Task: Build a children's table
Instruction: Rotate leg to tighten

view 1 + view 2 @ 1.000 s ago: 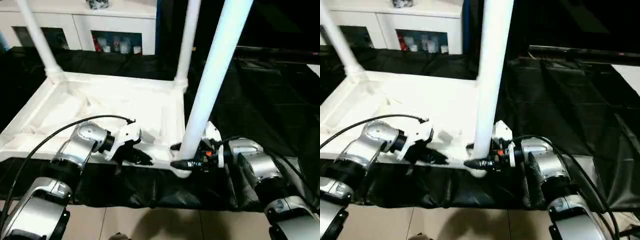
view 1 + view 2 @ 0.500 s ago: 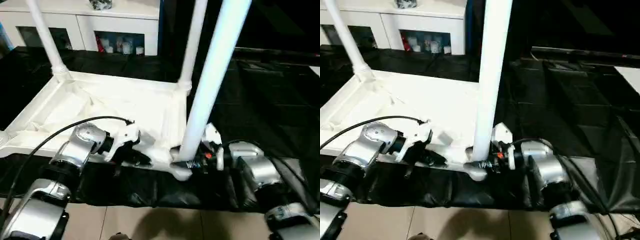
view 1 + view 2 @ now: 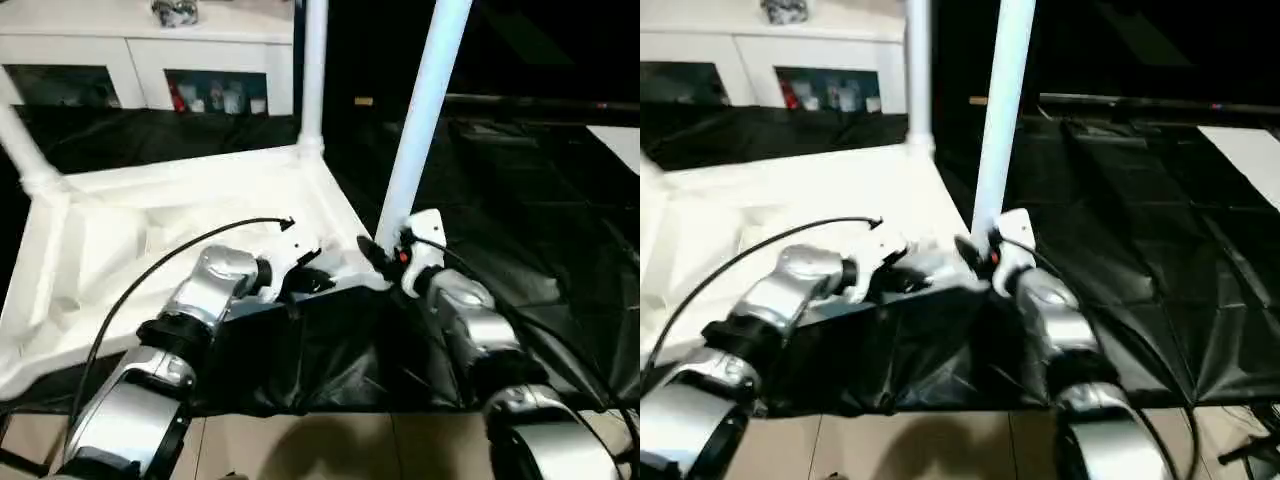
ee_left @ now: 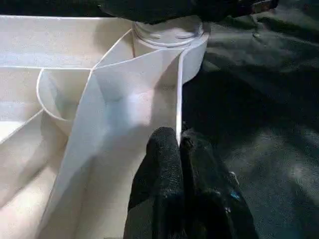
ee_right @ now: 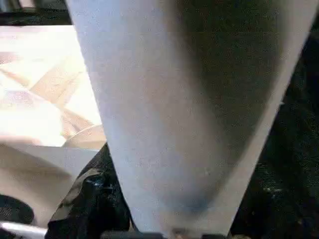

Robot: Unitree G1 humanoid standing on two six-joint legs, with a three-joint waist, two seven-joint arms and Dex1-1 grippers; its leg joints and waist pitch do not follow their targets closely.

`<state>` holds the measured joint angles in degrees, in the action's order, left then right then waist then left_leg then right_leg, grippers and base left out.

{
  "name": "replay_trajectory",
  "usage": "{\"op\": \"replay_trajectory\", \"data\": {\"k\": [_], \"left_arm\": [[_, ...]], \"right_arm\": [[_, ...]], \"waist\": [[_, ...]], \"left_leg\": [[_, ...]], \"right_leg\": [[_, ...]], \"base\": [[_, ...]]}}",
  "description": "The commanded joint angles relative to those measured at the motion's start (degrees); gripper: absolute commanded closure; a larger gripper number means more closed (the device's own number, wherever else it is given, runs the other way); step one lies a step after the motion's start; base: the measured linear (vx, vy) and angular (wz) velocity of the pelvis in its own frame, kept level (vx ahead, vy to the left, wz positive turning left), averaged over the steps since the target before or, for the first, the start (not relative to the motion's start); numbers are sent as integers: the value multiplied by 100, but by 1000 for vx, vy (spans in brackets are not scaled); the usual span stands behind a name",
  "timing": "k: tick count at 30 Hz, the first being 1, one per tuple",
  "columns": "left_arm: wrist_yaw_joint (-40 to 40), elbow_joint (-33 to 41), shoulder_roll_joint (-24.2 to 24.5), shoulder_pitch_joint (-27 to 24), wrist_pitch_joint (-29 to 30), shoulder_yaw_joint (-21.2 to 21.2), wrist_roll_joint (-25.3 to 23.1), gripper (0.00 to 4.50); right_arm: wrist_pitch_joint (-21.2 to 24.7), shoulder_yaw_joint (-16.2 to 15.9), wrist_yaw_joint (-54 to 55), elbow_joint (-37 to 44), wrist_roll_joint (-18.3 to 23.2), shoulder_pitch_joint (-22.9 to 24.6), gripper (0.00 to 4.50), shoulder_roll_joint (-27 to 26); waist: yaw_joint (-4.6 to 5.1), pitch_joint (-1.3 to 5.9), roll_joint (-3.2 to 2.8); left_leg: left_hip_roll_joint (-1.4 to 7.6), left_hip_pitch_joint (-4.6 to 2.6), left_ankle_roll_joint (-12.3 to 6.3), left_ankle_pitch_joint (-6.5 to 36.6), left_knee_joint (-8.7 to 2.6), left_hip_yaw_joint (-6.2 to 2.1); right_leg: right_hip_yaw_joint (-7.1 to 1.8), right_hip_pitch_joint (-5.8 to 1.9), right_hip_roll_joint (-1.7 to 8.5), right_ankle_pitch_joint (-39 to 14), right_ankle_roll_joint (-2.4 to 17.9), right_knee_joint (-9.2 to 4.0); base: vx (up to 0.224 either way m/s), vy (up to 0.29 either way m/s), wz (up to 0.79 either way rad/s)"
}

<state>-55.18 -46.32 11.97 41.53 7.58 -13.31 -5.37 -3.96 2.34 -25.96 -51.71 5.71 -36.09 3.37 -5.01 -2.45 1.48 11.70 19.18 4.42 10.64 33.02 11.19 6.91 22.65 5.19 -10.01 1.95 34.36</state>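
Observation:
The white tabletop (image 3: 120,230) lies upside down on a black sheet, ribbed underside up and turned at an angle to me. Three white legs stand in its corner sockets: one at the far left (image 3: 22,150), one at the back (image 3: 313,70), and one at the near right corner (image 3: 420,120). My right gripper (image 3: 383,252) is shut on the base of that near right leg (image 5: 189,99), just above the socket (image 4: 169,35). My left gripper (image 4: 178,142) is shut on the tabletop's thin rim wall close to the same corner.
A white cabinet with glass doors (image 3: 150,60) stands behind the tabletop. The black sheet (image 3: 520,200) spreads wide to the right. Light floor tiles (image 3: 330,450) show at the near edge, by my forearms.
The tabletop has swung round: its near right corner, with the held leg, has moved away from me, and the back legs have shifted left. Both arms have stretched forward with it.

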Motion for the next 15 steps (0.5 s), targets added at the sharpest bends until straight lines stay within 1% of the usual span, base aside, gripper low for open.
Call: {"op": "replay_trajectory", "data": {"k": [1,2,3,4,5,6,7,8,9,10,11,12,13,15], "left_arm": [[-45,157,-292,169,-162,-125,83,450],[-117,181,-257,147,-194,-137,80,450],[-212,214,-206,113,-236,-145,87,450],[-382,263,-121,56,-304,-158,109,450],[-465,286,-79,27,-337,-162,124,450],[-620,321,18,-25,-377,-187,132,450],[-674,335,46,-40,-398,-200,136,450],[-910,399,179,-106,-473,-249,154,450],[-1028,423,258,-137,-525,-268,160,450],[-1118,433,314,-153,-560,-275,169,450],[-1236,445,385,-173,-603,-281,182,450],[-1369,452,469,-185,-639,-278,199,450],[-1369,452,469,-185,-639,-278,199,450],[-1566,449,586,-191,-701,-264,230,450]], "right_arm": [[148,-287,-263,-388,-55,98,247,-461],[121,-253,-329,-393,-12,80,194,-475],[92,-234,-471,-377,35,77,194,-465],[77,-221,-674,-366,93,66,181,-437],[75,-221,-767,-366,109,59,176,-419],[-8,-250,-920,-384,77,42,176,-347],[-27,-263,-984,-388,72,38,164,-324],[-104,-349,-1332,-362,51,42,150,-200],[-140,-414,-1535,-321,28,57,141,-113],[-140,-451,-1711,-293,26,67,137,-48],[-128,-496,-1952,-252,33,81,130,35],[-117,-558,-2319,-182,51,109,130,144],[-117,-558,-2319,-182,51,109,130,144],[-107,-700,-2979,6,96,195,130,325]], "waist": [[-7,305,-26],[-8,300,-37],[-1,299,-18],[-11,306,-27],[1,308,-27],[7,319,-23],[6,329,-26],[7,336,-33],[7,343,-25],[-1,343,-31],[-15,351,-39],[-28,346,-51],[-33,339,-49],[-67,337,-52]], "left_leg": [[186,12,-92,1578,-405,-129],[190,15,-108,1574,-411,-132],[192,17,-120,1570,-412,-129],[193,14,-130,1560,-412,-134],[196,31,-171,1552,-411,-134],[205,34,-179,1464,-408,-131],[207,40,-185,1409,-402,-130],[212,52,-212,1302,-398,-125],[208,55,-263,1223,-383,-111],[211,58,-286,1172,-380,-106],[218,70,-337,1084,-369,-101],[234,73,-374,1018,-371,-89],[236,78,-390,1029,-367,-83],[243,69,-372,1034,-363,-79]], "right_leg": [[-365,-245,440,-2137,766,-536],[-367,-249,437,-2132,774,-530],[-369,-248,437,-2134,781,-529],[-368,-254,441,-2117,790,-524],[-372,-264,445,-2063,810,-516],[-379,-265,444,-1902,859,-498],[-383,-271,450,-1780,903,-475],[-386,-277,443,-1550,988,-443],[-384,-284,436,-1383,1056,-422],[-386,-284,434,-1290,1086,-410],[-380,-299,423,-1091,1148,-377],[-371,-281,399,-969,1194,-360],[-368,-283,401,-993,1195,-371],[-370,-285,420,-1060,1202,-372]], "base": [[0,0,0],[0,0,0],[0,0,0],[0,0,0],[0,0,0],[0,0,0],[0,0,0],[0,0,0],[0,0,0],[0,0,0],[0,0,0],[0,0,0],[0,0,0],[0,0,0]]}}
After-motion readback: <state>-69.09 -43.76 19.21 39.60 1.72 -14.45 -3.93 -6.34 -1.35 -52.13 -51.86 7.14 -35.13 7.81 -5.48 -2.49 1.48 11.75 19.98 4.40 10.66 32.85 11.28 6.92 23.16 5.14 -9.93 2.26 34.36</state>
